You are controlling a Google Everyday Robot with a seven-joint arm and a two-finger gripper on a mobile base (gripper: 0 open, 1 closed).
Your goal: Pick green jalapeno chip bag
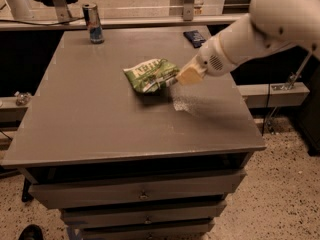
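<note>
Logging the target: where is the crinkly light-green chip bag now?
In the camera view, the crinkly light-green chip bag is near the middle of the grey table, with the hand at its picture-right edge.

Dim light; the gripper (186,77), just right of the green jalapeno chip bag (150,75), shadows the table (100,119) beside pale glare.

A lab or workshop: grey drawer cabinet (140,196), speckled floor (285,194), metal rails (150,22), robot claw (187,76) over the cabinet top.
</note>
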